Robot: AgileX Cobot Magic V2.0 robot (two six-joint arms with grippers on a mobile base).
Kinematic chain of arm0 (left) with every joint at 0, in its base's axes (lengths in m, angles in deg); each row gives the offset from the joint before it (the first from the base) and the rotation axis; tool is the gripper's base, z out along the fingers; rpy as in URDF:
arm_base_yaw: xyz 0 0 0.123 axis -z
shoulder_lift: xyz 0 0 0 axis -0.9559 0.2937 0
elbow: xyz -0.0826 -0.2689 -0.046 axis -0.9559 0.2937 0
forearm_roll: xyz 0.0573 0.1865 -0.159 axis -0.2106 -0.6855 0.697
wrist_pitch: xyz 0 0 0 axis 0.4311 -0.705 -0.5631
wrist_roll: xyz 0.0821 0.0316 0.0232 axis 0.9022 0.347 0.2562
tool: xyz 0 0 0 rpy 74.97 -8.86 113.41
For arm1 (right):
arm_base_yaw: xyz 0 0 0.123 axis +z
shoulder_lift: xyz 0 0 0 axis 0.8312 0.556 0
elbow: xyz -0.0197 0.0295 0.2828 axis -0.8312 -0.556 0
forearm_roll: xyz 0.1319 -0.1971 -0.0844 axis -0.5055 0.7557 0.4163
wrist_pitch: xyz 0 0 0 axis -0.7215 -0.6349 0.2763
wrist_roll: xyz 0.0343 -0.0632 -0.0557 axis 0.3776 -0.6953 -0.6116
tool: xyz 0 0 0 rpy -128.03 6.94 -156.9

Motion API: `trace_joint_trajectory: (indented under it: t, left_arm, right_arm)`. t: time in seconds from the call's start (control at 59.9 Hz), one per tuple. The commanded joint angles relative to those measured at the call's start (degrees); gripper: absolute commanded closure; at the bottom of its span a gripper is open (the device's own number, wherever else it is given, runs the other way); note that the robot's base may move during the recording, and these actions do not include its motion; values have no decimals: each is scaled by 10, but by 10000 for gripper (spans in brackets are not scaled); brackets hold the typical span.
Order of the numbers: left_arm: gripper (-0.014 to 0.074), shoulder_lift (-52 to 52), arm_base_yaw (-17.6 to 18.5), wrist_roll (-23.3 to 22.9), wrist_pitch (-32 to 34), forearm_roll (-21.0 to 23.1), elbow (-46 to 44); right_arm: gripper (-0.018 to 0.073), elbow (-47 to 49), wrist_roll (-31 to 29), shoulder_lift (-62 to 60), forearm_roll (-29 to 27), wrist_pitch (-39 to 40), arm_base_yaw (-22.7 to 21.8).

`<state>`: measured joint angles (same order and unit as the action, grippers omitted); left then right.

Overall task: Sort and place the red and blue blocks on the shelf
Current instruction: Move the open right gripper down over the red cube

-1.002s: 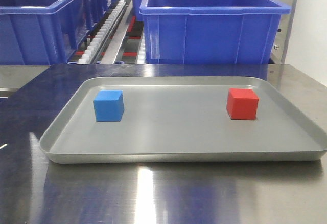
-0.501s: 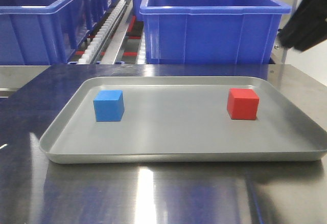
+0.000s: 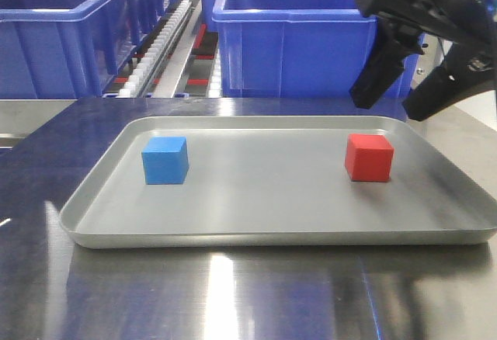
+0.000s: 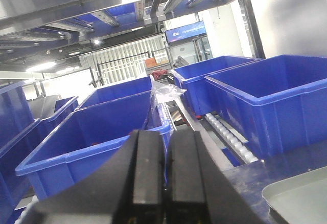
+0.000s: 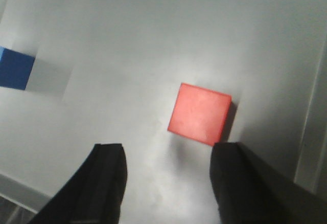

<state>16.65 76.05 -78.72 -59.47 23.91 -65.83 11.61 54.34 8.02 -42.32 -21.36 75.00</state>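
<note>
Above the red block [image 3: 369, 157], the right hand [image 5: 171, 180] hung spread; the cube, likely light and stiff, suited pinching opposite flat faces.

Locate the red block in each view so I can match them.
Front-facing: red block on the right side of the grey tray.
Left wrist: not in it.
Right wrist: centre-right, just ahead of the open right tool.
Shared landmark: the tray; its corner shows lower right in left wrist.
</note>
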Motion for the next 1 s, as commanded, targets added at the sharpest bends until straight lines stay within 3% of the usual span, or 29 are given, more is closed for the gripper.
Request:
trace_joint_trajectory:
  t: [0.0, 0.301, 0.986]
  left_arm:
    - [471, -8, 5, -4, 38, 12, 22]
    - [471, -8, 5, -4, 38, 12, 22]
    - [471, -8, 5, -4, 38, 12, 22]
  right_arm:
    - [72, 34, -1, -8, -12, 17, 1]
    - [72, 69, -1, 33, 37, -8, 1]
    - [72, 109, -1, 89, 52, -38, 1]
